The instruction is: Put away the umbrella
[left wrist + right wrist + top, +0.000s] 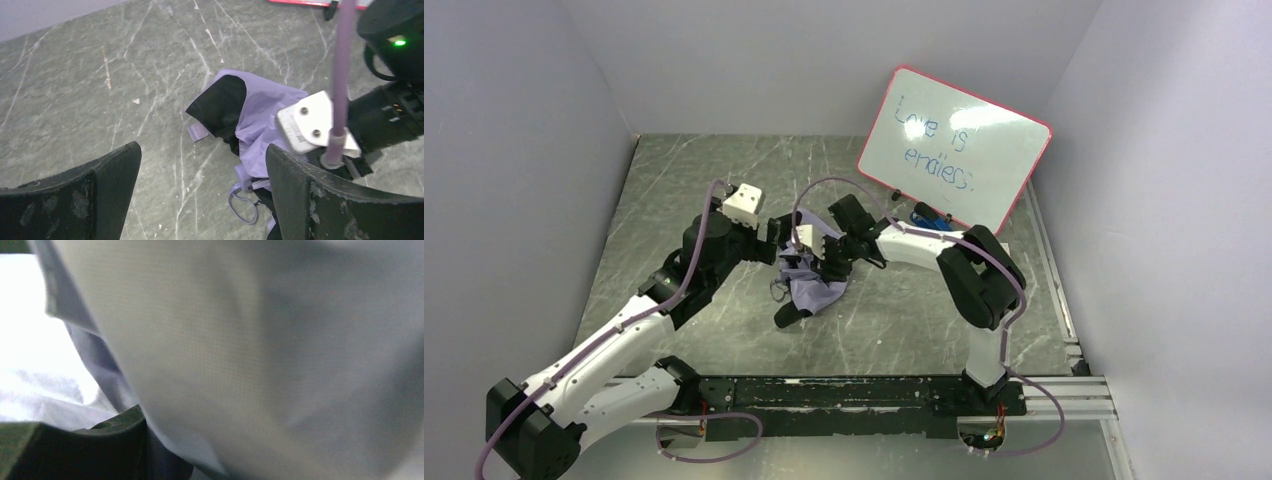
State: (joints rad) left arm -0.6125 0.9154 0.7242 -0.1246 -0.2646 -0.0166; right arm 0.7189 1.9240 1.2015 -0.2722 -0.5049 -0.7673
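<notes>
Umbrella (814,292), a crumpled lavender heap, lies mid-bench (904,320) in the top view. The left claw (780,232) is just beside its far-left edge and the right claw (824,265) is down on the fabric. A red-framed whiteboard (954,150) stands tilted near the back right corner of the marbled green bench, and pale walls enclose it.

Left wrist view: the left claw is spread wide, grasping nothing. The umbrella lies ahead on the bench, its black lining turned outward and a thin loop (243,206) trailing.

Right wrist view: lavender fabric fills the frame above one dark finger (75,450). I cannot tell whether this claw is clenched.
</notes>
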